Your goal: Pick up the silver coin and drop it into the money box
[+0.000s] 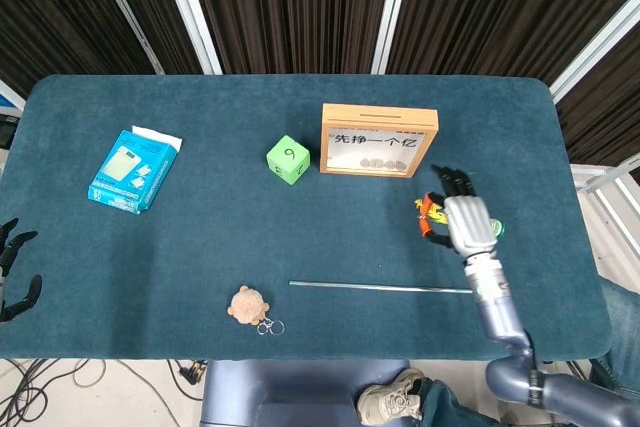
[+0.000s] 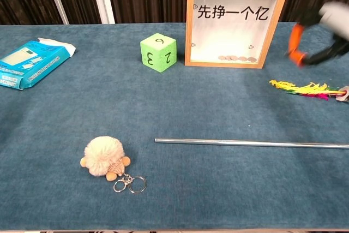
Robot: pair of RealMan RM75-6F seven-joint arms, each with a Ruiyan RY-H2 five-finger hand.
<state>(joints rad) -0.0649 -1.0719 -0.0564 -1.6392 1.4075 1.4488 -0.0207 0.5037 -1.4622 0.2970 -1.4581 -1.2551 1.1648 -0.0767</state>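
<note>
Fingers (image 2: 296,36) of right hand (image 1: 468,224) hover beside money box (image 1: 379,119); whether pinching silver coin unclear

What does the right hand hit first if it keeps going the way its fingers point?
Probably the money box: the right hand points forward and left, toward the box's right side. Only bare cloth shows between them, though its height is unclear.

On the desk (image 2: 229,195) lie a blue packet (image 2: 30,63), green die (image 2: 158,52), fluffy keychain (image 2: 105,157), metal rod (image 2: 248,143) and feathered stick (image 2: 305,88).
</note>
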